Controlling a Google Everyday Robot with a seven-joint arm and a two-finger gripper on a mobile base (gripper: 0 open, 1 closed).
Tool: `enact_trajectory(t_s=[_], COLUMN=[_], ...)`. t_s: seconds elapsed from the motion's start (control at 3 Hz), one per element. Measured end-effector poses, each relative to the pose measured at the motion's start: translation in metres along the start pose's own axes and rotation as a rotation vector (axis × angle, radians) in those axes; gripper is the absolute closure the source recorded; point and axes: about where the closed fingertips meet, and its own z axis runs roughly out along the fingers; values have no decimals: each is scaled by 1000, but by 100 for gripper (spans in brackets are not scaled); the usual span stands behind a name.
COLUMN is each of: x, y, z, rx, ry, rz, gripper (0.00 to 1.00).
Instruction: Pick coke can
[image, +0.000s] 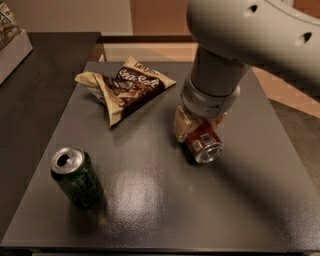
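the coke can (202, 142) is on its side just above the dark grey surface, a little right of the middle. its dark red body runs back under the wrist, and its silver end faces the camera and slightly downward. a white label patch with small dark marks shows on the upper flank near that end. the claw (200, 131) comes straight down from the thick pale arm (235, 45) and sits astride the can. its beige fingers (181, 127) have narrowed to the can's width and press against both flanks, so the can is gripped and held just above the surface. a crumpled brown-and-tan snack bag (127, 87) lies near the can toward the back left, apart from it. a dark green can (75, 175) with a silver top stands upright well apart at the front left, close to the left edge. bare surface stretches in front of the coke can to the near edge and to its right toward the right edge, and the broad gap between the two cans is also open. beyond the left edge runs a darker counter (45, 75) with a pale box (10, 40) at its far corner.
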Motion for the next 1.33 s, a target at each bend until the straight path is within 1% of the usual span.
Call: enact_trajectory(t_s=[0.33,0.67,1.0,1.33], x=[-9,-21,-36,-49], y=[-7,-11,-14,-15], z=[-39,-78,-110,-132], rx=[35,59,78,78], ry=[-38,-70,-93,-143], rz=[-70,-147,-218,-262], gripper=[100,100,100,100])
